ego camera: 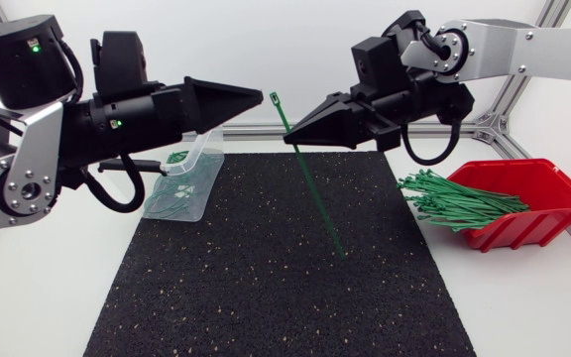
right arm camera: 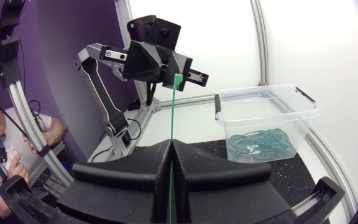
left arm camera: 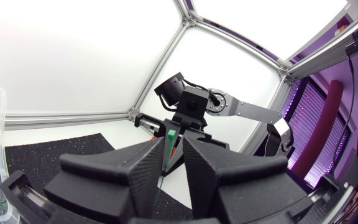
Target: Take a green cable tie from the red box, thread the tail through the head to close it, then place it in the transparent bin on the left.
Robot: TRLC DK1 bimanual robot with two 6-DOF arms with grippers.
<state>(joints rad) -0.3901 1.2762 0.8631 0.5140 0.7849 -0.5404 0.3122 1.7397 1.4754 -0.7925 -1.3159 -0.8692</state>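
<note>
The right tool (ego camera: pixel 292 142) is clamped tight on one green cable tie (ego camera: pixel 310 183), gripping it a bit below the head and holding it up over the black mat (ego camera: pixel 285 297). The strap hangs slanted, head end up, tail pointing down at the mat. Makes sense to me: grabbing near the head keeps that end stiff, so the other arm has something steady to work with.

The left tool (ego camera: pixel 259 96) sits level with the head, its fingers only a narrow slit apart. The head is right ahead of its tips, and I can't tell if they touch. My guess is it's lining up to take the head so the tail can be bent round and fed in. Nothing's looped yet.

The red box (ego camera: pixel 553 188) of spare ties (ego camera: pixel 459 198) is off to the right on the worktop (ego camera: pixel 48 297). The transparent bin (ego camera: pixel 206 149) on the left has some looped ties in it.
</note>
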